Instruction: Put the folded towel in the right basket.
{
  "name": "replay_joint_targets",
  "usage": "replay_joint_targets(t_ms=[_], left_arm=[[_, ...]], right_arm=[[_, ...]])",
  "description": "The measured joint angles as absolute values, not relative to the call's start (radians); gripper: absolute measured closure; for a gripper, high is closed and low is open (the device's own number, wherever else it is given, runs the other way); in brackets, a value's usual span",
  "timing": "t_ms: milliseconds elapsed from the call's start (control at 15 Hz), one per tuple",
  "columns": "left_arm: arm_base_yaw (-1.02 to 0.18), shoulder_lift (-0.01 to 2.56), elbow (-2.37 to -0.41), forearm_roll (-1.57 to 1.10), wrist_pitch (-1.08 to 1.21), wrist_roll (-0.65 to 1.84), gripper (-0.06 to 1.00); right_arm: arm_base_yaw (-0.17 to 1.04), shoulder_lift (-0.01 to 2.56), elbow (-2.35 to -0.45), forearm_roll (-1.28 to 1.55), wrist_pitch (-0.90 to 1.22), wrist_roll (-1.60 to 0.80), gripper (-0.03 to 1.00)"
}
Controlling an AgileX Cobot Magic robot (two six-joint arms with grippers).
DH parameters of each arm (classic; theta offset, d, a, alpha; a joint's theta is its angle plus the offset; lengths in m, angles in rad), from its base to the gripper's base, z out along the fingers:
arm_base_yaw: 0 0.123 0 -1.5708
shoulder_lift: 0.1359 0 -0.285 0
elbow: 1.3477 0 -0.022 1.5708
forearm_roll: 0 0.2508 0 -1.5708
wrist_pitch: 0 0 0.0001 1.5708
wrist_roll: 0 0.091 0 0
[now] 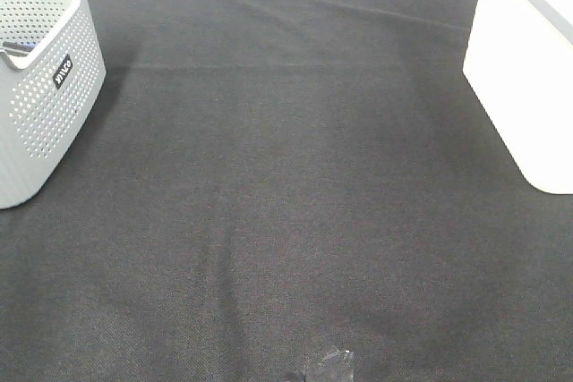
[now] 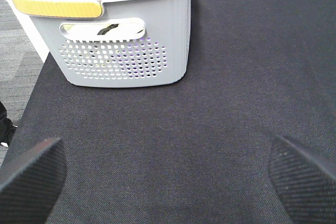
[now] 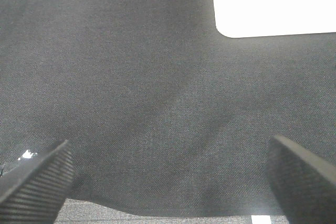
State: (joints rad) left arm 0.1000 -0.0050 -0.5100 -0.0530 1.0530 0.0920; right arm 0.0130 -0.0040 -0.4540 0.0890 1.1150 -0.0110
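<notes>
No folded towel shows on the black cloth in any view. The right basket (image 1: 528, 78) is white with plain walls, at the far right of the table; one corner of it also shows in the right wrist view (image 3: 273, 1). My left gripper (image 2: 168, 182) is open and empty above the cloth, facing the grey basket. My right gripper (image 3: 168, 182) is open and empty above the cloth, some way short of the white basket. Neither gripper shows in the exterior high view.
A grey perforated basket (image 1: 45, 87) stands at the back left; the left wrist view (image 2: 121, 51) shows its yellow handle (image 2: 58, 8) and blue and black items inside. A black cloth (image 1: 286, 203) covers the table. A bit of clear tape (image 1: 327, 366) lies at the front edge.
</notes>
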Motion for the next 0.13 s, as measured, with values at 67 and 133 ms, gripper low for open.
replay_joint_targets(t_ms=[67,133], left_arm=[[0.100,-0.005,-0.510,-0.053,1.053,0.092,-0.03],[0.100,-0.005,-0.510,-0.053,1.053,0.092,-0.03]], right_arm=[[0.013,-0.004,-0.454,0.089,1.115,-0.011,0.01],[0.013,-0.004,-0.454,0.089,1.115,-0.011,0.01]])
